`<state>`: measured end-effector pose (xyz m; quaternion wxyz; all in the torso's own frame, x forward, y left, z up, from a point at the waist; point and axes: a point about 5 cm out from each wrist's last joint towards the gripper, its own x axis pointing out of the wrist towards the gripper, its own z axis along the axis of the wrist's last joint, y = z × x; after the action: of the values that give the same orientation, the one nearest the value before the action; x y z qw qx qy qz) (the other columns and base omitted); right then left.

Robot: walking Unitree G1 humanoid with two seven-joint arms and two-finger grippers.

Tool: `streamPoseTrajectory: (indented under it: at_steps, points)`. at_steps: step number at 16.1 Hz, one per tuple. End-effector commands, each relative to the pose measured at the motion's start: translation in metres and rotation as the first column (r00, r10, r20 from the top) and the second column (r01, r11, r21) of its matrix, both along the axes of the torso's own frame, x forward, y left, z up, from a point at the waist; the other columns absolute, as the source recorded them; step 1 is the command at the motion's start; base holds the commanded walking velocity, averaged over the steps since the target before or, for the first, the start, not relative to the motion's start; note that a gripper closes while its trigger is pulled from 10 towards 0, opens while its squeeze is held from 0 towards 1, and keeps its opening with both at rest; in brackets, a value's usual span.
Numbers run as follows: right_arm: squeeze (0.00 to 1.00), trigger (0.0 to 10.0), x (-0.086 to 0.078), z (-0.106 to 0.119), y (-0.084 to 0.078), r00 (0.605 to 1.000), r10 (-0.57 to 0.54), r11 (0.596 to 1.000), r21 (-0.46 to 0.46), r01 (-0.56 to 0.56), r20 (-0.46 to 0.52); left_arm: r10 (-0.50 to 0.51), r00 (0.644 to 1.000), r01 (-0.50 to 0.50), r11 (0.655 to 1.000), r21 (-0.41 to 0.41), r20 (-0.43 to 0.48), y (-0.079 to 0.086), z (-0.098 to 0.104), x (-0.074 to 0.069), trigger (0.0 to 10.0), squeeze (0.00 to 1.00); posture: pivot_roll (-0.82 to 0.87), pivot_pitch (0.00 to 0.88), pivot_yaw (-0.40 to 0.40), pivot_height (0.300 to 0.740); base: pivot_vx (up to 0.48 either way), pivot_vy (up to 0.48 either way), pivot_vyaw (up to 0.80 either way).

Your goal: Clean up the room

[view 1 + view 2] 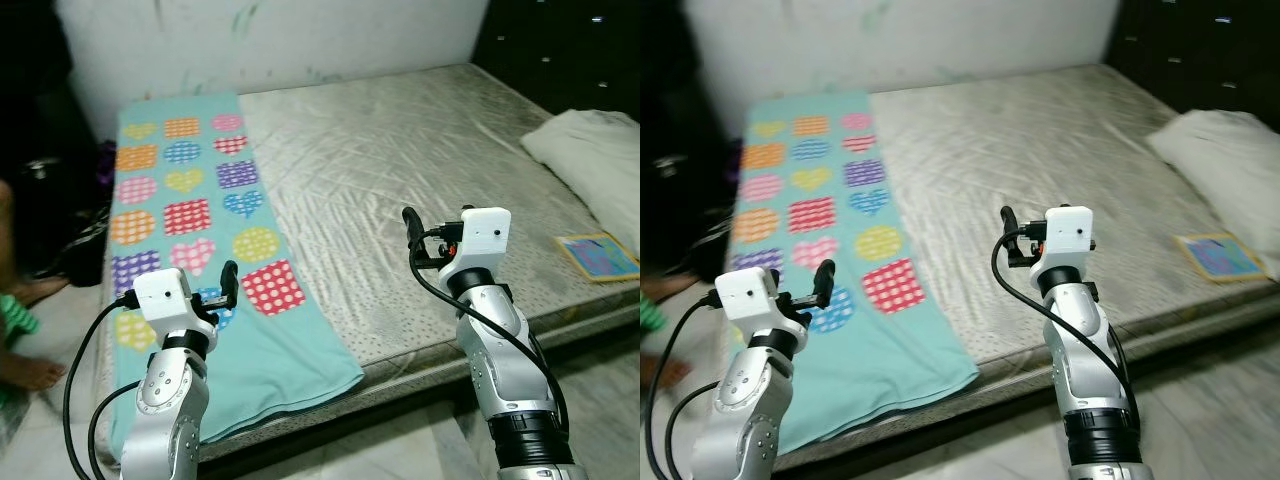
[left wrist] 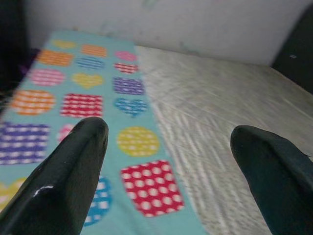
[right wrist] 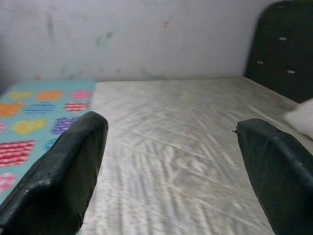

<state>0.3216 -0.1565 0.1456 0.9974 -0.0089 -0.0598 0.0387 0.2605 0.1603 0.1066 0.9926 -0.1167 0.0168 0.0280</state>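
A teal blanket [image 1: 215,240] printed with coloured hearts and spotted squares lies flat along the bed's left side, and its end hangs over the front edge. The rest of the mattress [image 1: 400,150] is bare grey-beige sheet. A white pillow [image 1: 595,150] lies at the right. A small colourful book [image 1: 598,254] rests near the front right corner. My left gripper [image 1: 215,293] is held up before the blanket's near end, open and holding nothing. My right gripper [image 1: 425,238] hovers over the front edge of the mattress, open too. Both wrist views look across the bed between black fingers [image 2: 73,161] [image 3: 68,166].
A white wall [image 1: 270,35] runs behind the bed, and a dark headboard [image 1: 560,40] stands at the far right. Dark clutter [image 1: 50,200] fills the floor left of the bed. A person's bare foot [image 1: 28,372] and green clothing [image 1: 12,312] show at the left edge.
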Motion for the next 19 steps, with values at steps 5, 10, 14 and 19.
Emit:
streamPoseTrajectory:
  at_steps: [5, 10, 14, 19]
  points:
    - [0.00, 10.0, -0.0010, 0.0005, -0.0014, 1.000, -0.002, 1.000, 0.001, 0.002, 0.003, -0.014, 1.000, 0.014, 1.000, 0.002, 0.007, -0.0007, 0.0034, 0.0006, 10.0, 0.00, -0.13, 0.052, 0.010, 0.740, 0.000, 0.000, -0.80]
    - [0.00, 10.0, -0.0005, 0.0006, -0.0006, 1.000, 0.001, 1.000, 0.004, -0.001, 0.004, -0.012, 1.000, 0.012, 1.000, 0.002, 0.009, -0.0006, 0.0037, 0.0014, 10.0, 0.00, -0.13, 0.051, 0.010, 0.740, 0.000, 0.000, -0.80]
    - [0.00, 10.0, -0.0003, 0.0009, -0.0003, 1.000, 0.003, 1.000, 0.009, -0.003, 0.004, -0.022, 1.000, 0.023, 1.000, -0.004, 0.016, -0.0018, 0.0049, 0.0017, 10.0, 0.00, -0.13, 0.052, 0.009, 0.740, 0.000, 0.000, -0.80]
    - [0.00, 10.0, -0.0001, 0.0008, -0.0009, 1.000, 0.003, 1.000, 0.011, -0.003, 0.003, -0.024, 1.000, 0.024, 1.000, -0.005, 0.016, -0.0021, 0.0051, 0.0018, 10.0, 0.00, -0.13, 0.053, 0.009, 0.740, 0.000, 0.000, -0.80]
